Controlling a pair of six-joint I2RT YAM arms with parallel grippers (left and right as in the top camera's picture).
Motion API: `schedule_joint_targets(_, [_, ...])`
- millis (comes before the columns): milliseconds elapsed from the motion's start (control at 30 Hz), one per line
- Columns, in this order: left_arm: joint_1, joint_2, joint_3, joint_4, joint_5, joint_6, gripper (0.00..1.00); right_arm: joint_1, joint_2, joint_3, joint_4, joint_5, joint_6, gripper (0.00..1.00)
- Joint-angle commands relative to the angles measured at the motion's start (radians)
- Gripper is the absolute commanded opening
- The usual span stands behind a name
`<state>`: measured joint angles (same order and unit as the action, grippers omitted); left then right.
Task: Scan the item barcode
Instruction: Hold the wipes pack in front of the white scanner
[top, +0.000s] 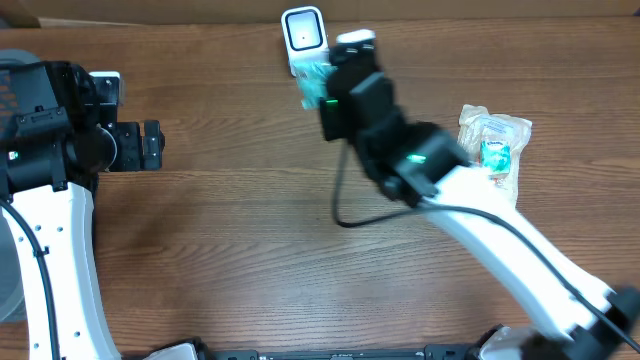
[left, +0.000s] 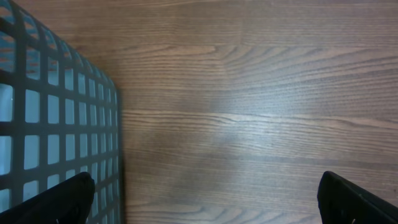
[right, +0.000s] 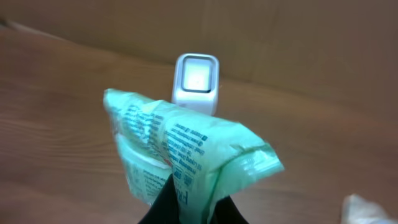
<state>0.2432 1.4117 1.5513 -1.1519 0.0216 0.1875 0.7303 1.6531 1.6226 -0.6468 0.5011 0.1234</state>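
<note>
**Green packet held up at the scanner**

Your right fingers (right: 186, 208) are clenched on the lower edge of the green packet (right: 186, 155). The packet stands up off the desk (top: 240, 240), crumpled, with a printed side turned toward the wrist camera. The white scanner (right: 197, 78) stands upright just behind it, its pale window facing the same camera. From overhead, the packet overlaps the scanner's lower end, and you cannot tell whether the two touch.

Your left fingers (top: 150, 145) are released, spread wide and grasping nothing. They hang over bare wood at the left of the desk, well apart from the packet and beside a grey mesh basket (left: 56, 124). A small heap of clear packets (top: 495, 140) lies on the desk to the right of your right arm.
</note>
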Motion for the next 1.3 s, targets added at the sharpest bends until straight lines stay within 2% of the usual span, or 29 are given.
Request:
schedule_joint_targets(0, [0.005,-0.011,0.018,0.003,-0.003,0.015,0.99,0.021,0.148,0.016,0.190,0.302,-0.368,0.04])
schedule_joint_targets(167, [0.005,-0.011,0.018,0.003,-0.003,0.015,1.00,-0.016,0.319,0.016,0.547,0.317,-0.696,0.04])
schedule_joint_targets(200, [0.005,-0.011,0.018,0.003,-0.003,0.015,0.99,-0.035,0.379,0.016,0.703,0.311,-0.842,0.04])
schedule_joint_targets(300, [0.005,-0.011,0.018,0.003,-0.003,0.015,1.00,-0.071,0.467,0.016,0.896,0.235,-1.059,0.04])
schedule_joint_targets(367, [0.005,-0.011,0.018,0.003,-0.003,0.015,0.99,-0.100,0.514,0.016,0.984,0.158,-1.129,0.04])
schedule_joint_targets(500, [0.005,-0.011,0.018,0.003,-0.003,0.015,1.00,-0.138,0.568,0.016,1.058,0.051,-1.151,0.04])
schedule_joint_targets(633, [0.005,-0.011,0.018,0.003,-0.003,0.015,1.00,-0.193,0.640,0.016,1.276,-0.106,-1.154,0.04])
schedule_joint_targets(800, [0.005,-0.011,0.018,0.003,-0.003,0.015,1.00,-0.217,0.677,0.016,1.308,-0.264,-1.284,0.04])
schedule_joint_targets(967, [0.005,-0.011,0.018,0.003,-0.003,0.015,1.00,-0.253,0.711,0.016,1.322,-0.315,-1.447,0.04])
schedule_joint_targets(1267, [0.005,-0.011,0.018,0.003,-0.003,0.015,1.00,-0.292,0.721,0.016,1.323,-0.378,-1.533,0.04])
